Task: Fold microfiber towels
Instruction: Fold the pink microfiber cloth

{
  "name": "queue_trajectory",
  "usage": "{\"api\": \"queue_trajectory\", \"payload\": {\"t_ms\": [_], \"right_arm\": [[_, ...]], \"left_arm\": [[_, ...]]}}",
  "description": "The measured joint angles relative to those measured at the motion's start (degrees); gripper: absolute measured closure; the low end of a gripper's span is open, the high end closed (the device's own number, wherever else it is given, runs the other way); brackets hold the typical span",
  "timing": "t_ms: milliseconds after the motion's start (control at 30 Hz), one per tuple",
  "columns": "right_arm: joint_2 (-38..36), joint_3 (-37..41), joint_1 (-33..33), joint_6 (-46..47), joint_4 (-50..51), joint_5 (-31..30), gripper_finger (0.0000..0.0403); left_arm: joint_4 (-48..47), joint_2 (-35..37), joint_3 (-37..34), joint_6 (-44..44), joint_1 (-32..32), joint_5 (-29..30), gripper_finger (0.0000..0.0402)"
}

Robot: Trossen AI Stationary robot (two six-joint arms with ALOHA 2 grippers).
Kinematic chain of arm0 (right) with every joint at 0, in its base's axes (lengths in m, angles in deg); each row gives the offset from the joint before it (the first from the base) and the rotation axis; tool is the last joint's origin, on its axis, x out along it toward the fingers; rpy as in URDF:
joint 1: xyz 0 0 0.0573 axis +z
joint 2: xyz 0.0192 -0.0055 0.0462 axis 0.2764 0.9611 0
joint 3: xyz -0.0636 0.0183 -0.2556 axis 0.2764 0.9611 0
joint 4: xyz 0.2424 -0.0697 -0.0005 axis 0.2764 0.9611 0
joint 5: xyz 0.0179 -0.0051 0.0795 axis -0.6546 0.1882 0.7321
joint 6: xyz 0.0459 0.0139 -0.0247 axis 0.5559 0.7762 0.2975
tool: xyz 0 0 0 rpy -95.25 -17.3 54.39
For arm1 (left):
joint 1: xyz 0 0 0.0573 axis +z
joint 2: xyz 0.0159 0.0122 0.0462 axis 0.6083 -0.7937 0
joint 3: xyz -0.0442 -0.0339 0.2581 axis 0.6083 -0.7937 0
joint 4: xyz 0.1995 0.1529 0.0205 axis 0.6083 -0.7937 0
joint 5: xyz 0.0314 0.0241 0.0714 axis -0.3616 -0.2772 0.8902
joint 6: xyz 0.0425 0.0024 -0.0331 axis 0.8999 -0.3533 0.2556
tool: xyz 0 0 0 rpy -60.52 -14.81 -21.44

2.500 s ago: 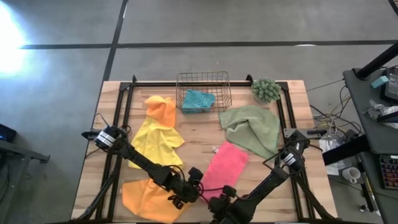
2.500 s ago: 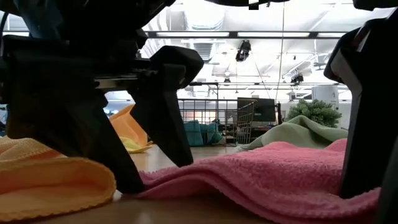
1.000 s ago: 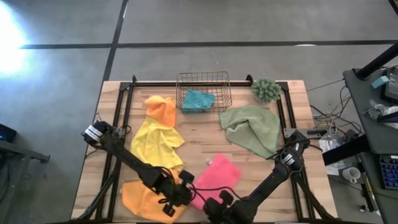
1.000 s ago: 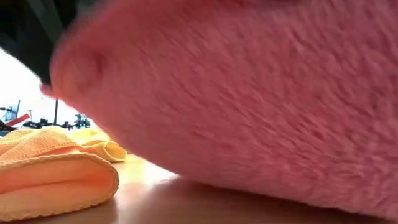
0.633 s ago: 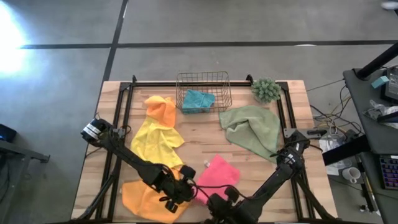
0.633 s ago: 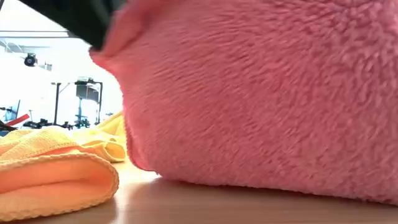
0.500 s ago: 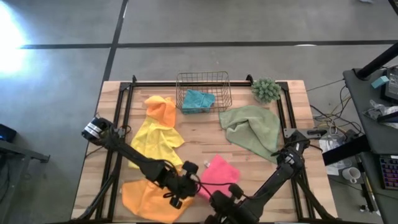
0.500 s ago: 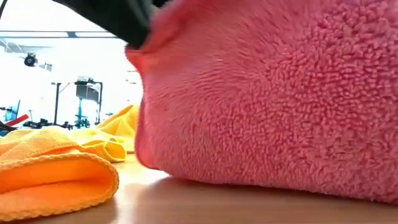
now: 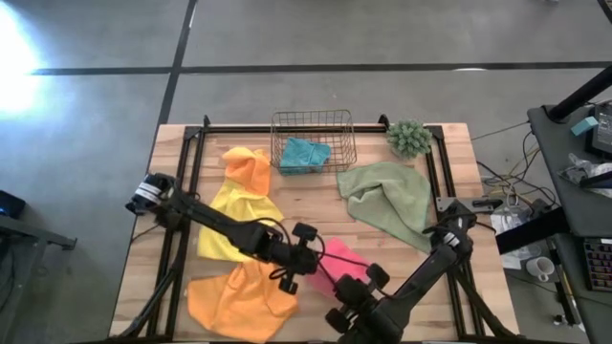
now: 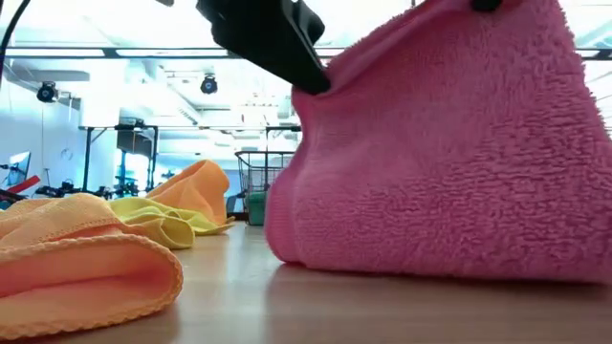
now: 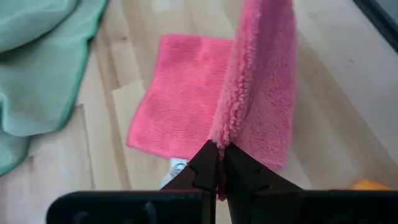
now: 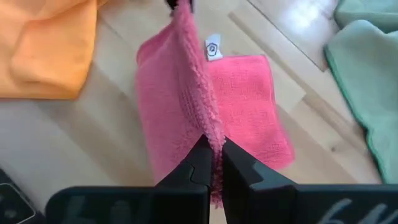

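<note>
Both tools, left [image 11: 221, 163] and right [image 12: 211, 163], clamped on pink towel [image 11: 261, 93] edge

Left arm reaches in from table's left edge, stretched low toward front centre. Left gripper [image 11: 219, 163] pinched tight, fingers [image 11: 202, 168] meeting on pink cloth edge [image 11: 258, 93]. Right arm comes from right side, bent toward front centre. Right gripper [image 12: 211, 163] likewise clamped on same cloth. Both grippers close together, raised well above surface.
</note>
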State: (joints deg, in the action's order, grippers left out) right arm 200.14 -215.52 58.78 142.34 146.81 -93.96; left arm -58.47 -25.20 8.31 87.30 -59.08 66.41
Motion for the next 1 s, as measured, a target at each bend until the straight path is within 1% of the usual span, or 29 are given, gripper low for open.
{"api": "queue_trajectory", "payload": {"t_ms": [167, 300, 533, 700, 800, 900, 933, 1000], "right_arm": [[-1.9, 6.8, -0.6, 1.4, -0.4, 0.9, 0.0394], [-4.9, 14.2, -0.7, 3.8, -3.6, 2.1, 0.0395], [-11.9, 29.2, -0.7, 7.7, -14.1, 2.4, 0.0395], [-15.8, 38.4, -0.9, 10.4, -19.9, 3.0, 0.0395], [-18.4, 42.8, -0.9, 12.0, -23.9, 2.8, 0.0395], [-20.1, 45.6, -1.0, 12.1, -25.9, 2.5, 0.0394], [-20.5, 46.4, -1.1, 12.2, -26.2, 2.7, 0.0394], [-21.2, 48.0, -1.3, 12.4, -25.1, 4.9, 0.039]], "left_arm": [[1.3, -0.3, 0.0, 1.3, 2.3, -0.2, 0.04], [4.4, -1.3, -0.2, 1.5, 4.1, -1.4, 0.04], [6.6, -6.0, 0.1, 1.6, 5.9, -2.2, 0.04], [10.6, -7.8, 0.0, 1.6, 6.9, -2.0, 0.04], [11.3, -8.0, 0.0, 1.5, 7.6, -2.0, 0.04], [11.6, -8.5, 0.0, 2.0, 8.4, -2.1, 0.0398], [11.3, -8.5, -0.1, 3.0, 8.5, -2.5, 0.0394], [10.1, -8.5, -0.3, 4.7, 9.0, -2.5, 0.0378]]}}
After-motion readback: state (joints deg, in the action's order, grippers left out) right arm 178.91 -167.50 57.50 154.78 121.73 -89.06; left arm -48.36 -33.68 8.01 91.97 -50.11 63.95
